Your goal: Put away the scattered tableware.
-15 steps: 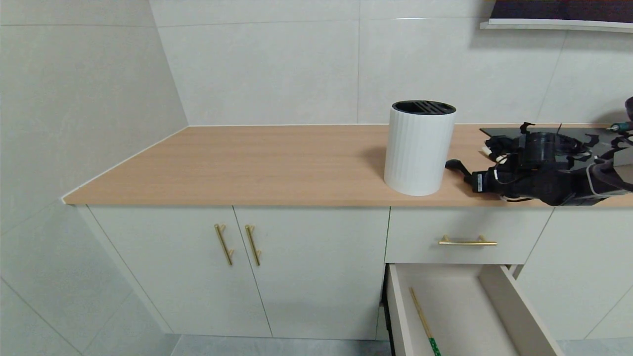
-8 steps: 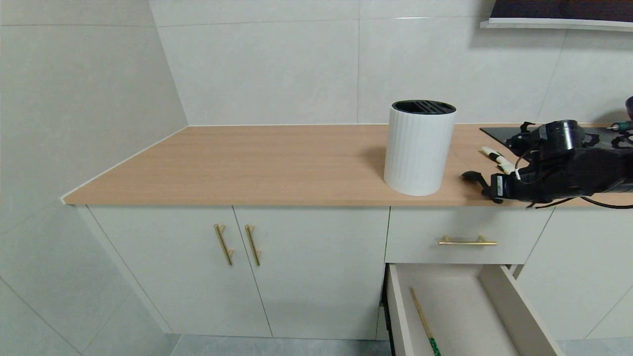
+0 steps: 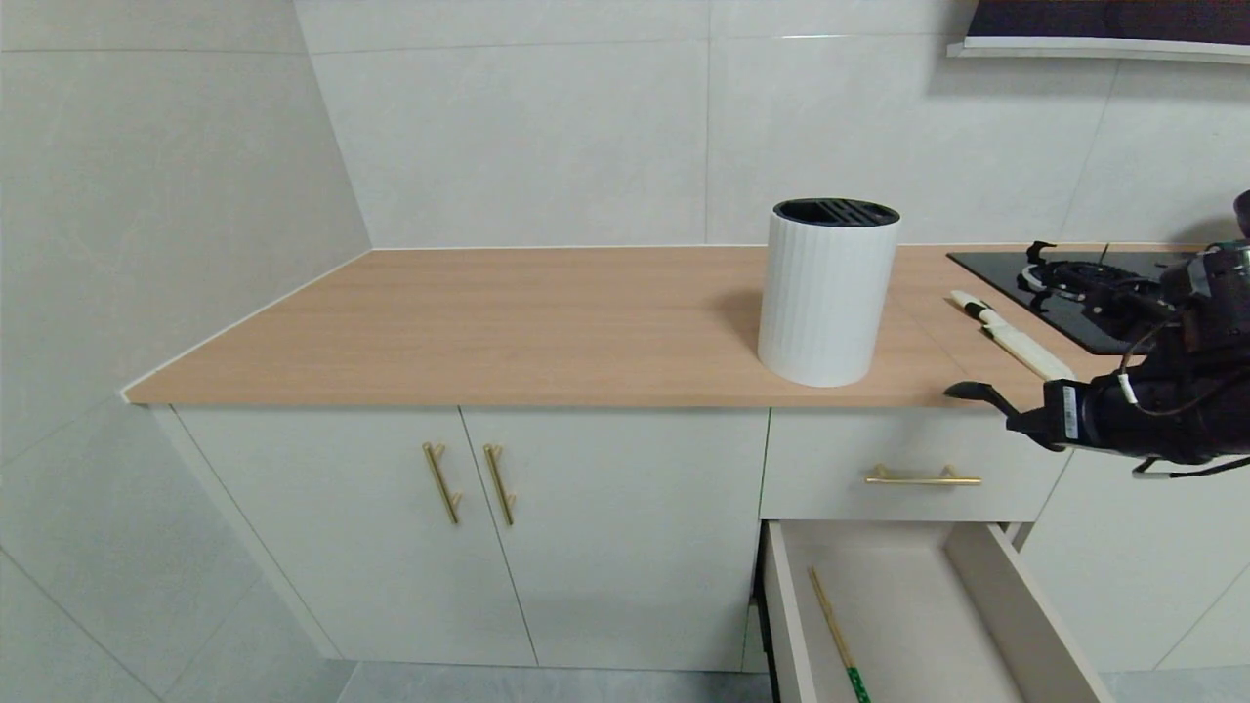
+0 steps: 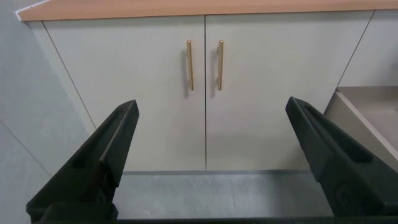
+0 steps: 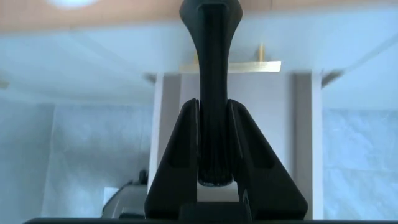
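The left gripper [image 4: 211, 107] is spread wide before two cabinet doors [image 4: 261, 112] with two gold handles [image 4: 190, 64]. Further right, one white holder [image 3: 828, 293] stands on the desk [image 3: 488, 322], well left of the right gripper [image 3: 1025, 420], which is pressed together on one black handle [image 3: 972, 393] just off the desk edge; its white label [image 3: 1066, 414] is too small to read. One cream knife [image 3: 1020, 344] lies on the desk just behind that gripper, and one green-tipped wooden stick [image 3: 835, 630] lies in the open drawer [image 3: 1020, 615] below it.
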